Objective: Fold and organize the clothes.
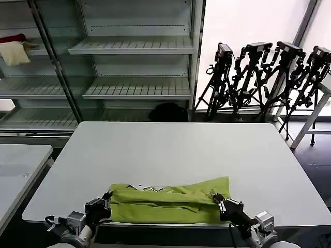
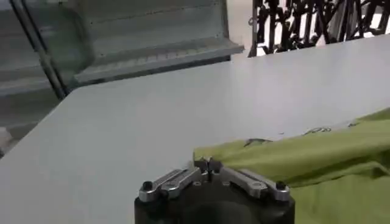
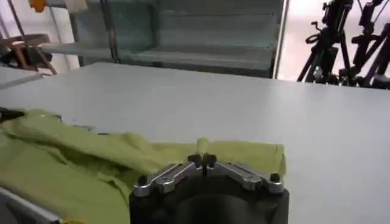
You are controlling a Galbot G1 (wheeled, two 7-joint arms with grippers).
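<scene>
The white table [image 1: 170, 155] stretches away from both grippers, bare over its whole far half and out to its side edges. Beyond it stand pale metal shelves [image 1: 134, 51], and off beyond the right gripper a row of black tripods [image 1: 269, 72] leans by the window. A second table [image 1: 20, 165] sits outboard of the left gripper, apart from the main one.

The lime-green T-shirt [image 1: 170, 201] lies in a long folded band along the near edge of the table, spanning the space between the two grippers. A strip of white and grey print peeks out along its far fold, nearer the left gripper; no letters can be read there.

The left gripper [image 1: 106, 202] sits at the band's left end, its fingers [image 2: 198, 169] pinched together on a corner of the fabric. The right gripper [image 1: 221, 202] sits at the right end, its fingers [image 3: 194, 163] likewise closed on the cloth's edge, with green folds bunched just ahead of them.
</scene>
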